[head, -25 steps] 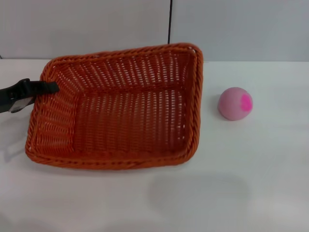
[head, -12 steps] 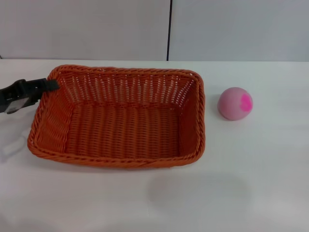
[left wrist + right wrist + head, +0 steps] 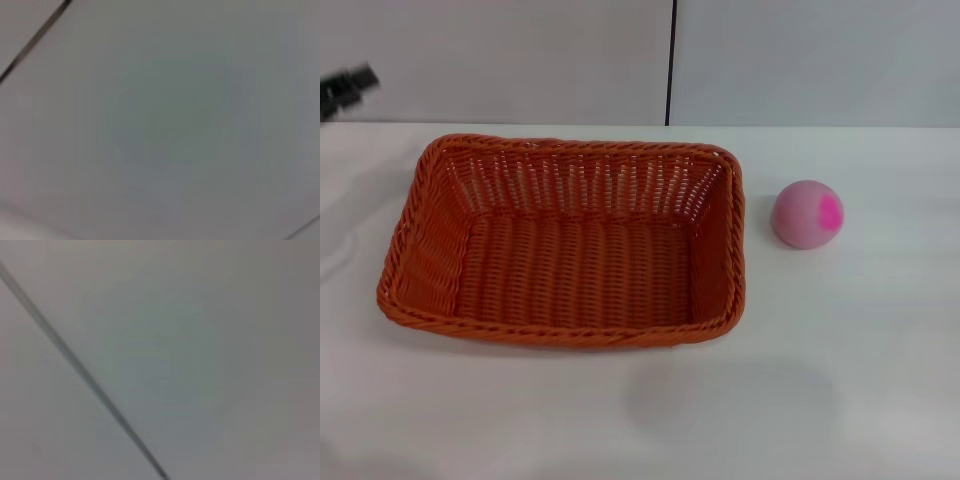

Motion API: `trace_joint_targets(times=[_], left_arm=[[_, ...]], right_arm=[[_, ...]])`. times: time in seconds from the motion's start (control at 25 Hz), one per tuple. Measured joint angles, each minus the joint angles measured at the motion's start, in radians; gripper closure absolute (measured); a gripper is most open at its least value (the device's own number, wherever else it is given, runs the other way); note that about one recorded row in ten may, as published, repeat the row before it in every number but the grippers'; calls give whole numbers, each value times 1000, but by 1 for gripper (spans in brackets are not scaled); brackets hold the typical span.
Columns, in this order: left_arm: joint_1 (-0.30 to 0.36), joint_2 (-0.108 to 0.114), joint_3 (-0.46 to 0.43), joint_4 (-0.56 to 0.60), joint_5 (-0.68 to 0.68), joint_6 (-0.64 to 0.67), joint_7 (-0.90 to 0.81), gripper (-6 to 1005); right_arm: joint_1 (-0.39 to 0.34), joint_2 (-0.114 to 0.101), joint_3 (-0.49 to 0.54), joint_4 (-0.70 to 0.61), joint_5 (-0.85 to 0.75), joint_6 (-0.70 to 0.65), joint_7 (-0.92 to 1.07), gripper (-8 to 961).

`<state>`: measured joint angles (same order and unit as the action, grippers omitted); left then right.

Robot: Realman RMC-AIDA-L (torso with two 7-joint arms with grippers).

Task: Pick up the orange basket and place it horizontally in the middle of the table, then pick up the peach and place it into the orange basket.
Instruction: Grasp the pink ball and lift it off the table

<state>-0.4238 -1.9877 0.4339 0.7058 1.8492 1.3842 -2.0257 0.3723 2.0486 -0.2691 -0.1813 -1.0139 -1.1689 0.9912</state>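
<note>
The orange basket (image 3: 565, 240) lies flat and lengthwise across the white table (image 3: 840, 380), a little left of the middle, with nothing inside it. The peach (image 3: 807, 213), pale pink with a magenta patch, rests on the table just to the basket's right, not touching it. My left gripper (image 3: 345, 88) shows only as a dark blurred tip at the far upper left, raised well clear of the basket's left rim and holding nothing. The right gripper is out of view. Both wrist views show only a grey wall with a dark seam.
A grey wall with a vertical dark seam (image 3: 671, 60) runs behind the table's far edge. White tabletop stretches in front of the basket and around the peach.
The basket went from tilted to flat on the table. My left gripper let go of its left rim and has lifted away to the upper left. The peach has not moved.
</note>
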Motion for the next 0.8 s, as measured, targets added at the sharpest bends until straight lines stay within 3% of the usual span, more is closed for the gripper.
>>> trace_joint_targets(times=[0.04,0.16,0.2,0.24,0.36,0.4,0.44,0.56,0.6,0.76,0.8], left_arm=[[-7,-3,-2,-29,-109,5,135,489],[-13,-6,1,-45,-157,8,192,490],[-33,-18,7,-71,-242,14,305,490],[-33,-18,7,-71,-242,14,305,491],[-71,-53,8,-87,-320,16,506,491],[-94,-74,13,-120,-386,22,681,492],[-94,-74,13,-120,-386,22,681,492],[-130,-74,24,-242,-490,49,877,493],[-153,-74,25,-320,-539,66,987,493],[-168,-79,22,-365,-565,71,1089,495],[-176,-79,21,-395,-591,74,1138,495]], right_arm=[[-11,-1,-61,-50,0,-7,11,198],[-18,-4,-90,-79,-4,-9,26,197],[-31,-19,-142,-142,-31,-13,86,197],[-31,-19,-142,-142,-31,-13,86,197],[-39,-62,-185,-220,-135,-21,248,197],[-29,-100,-194,-259,-239,-47,380,198],[-29,-100,-194,-259,-239,-47,380,198],[1,-150,-197,-301,-397,-140,514,198],[29,-172,-198,-354,-527,-215,592,198],[90,-195,-199,-428,-753,-311,697,198],[144,-213,-199,-442,-906,-367,758,198]])
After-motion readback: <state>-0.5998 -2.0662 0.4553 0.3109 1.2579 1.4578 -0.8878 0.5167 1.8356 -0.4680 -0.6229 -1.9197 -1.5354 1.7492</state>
